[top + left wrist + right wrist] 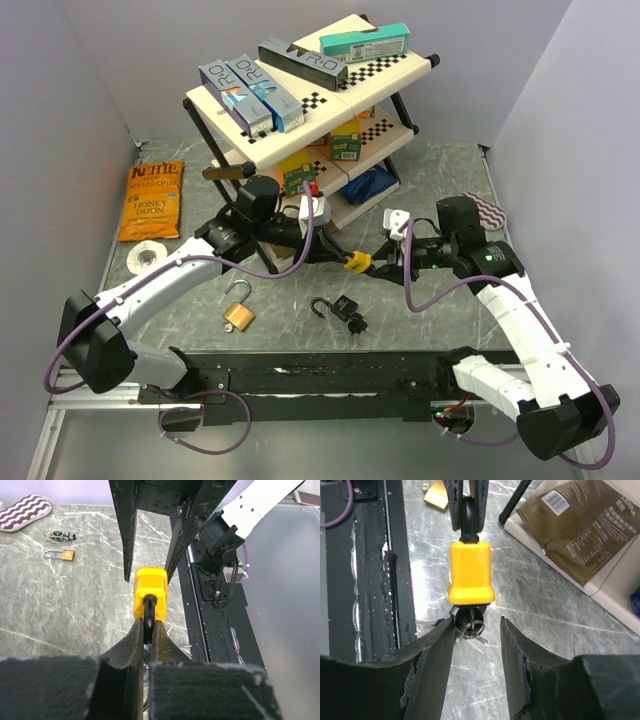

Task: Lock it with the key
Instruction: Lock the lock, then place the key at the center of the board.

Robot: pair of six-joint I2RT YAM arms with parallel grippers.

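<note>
On the table near the arm bases lie a brass padlock [238, 315] and a black padlock [322, 307]. Just beyond, the left end effector [148, 627] is clamped on the shackle [469, 515] of the yellow padlock [470, 572], holding it off the table [180, 300]. The right end effector [476, 624] has its fingers apart, either side of the key [470, 616] in the padlock's base. A shelf rack [400, 70] stands behind.

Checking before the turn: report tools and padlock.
Left tool shut on shackle of yellow padlock. Right tool open, straddling the key in its base. Nothing blocking.
</note>
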